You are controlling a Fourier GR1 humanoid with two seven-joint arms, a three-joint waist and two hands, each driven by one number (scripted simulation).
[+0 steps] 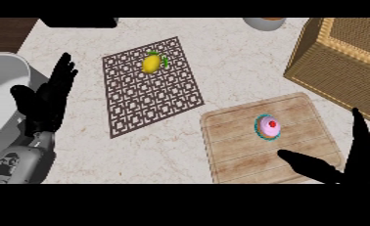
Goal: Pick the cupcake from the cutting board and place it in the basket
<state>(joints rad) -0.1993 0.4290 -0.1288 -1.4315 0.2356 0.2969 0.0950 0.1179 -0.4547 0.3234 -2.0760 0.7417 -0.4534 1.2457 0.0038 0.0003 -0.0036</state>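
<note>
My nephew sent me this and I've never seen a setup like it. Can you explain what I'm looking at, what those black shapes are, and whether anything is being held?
There is just one picture, taken as if from a humanoid robot's head, looking steeply down at a kitchen counter. The black shapes are the robot's hands, on grey forearms that come in from the bottom.

The left hand rests open near the left edge, fingers up. The right hand shows at the lower right. It is open, with its thumb over the cutting board, and it is not touching the cupcake. Neither hand holds anything.

The cupcake, with pink frosting, sits on the wooden cutting board. To the left, a lemon lies on a dark patterned mat. A wicker basket stands at the upper right.
</note>
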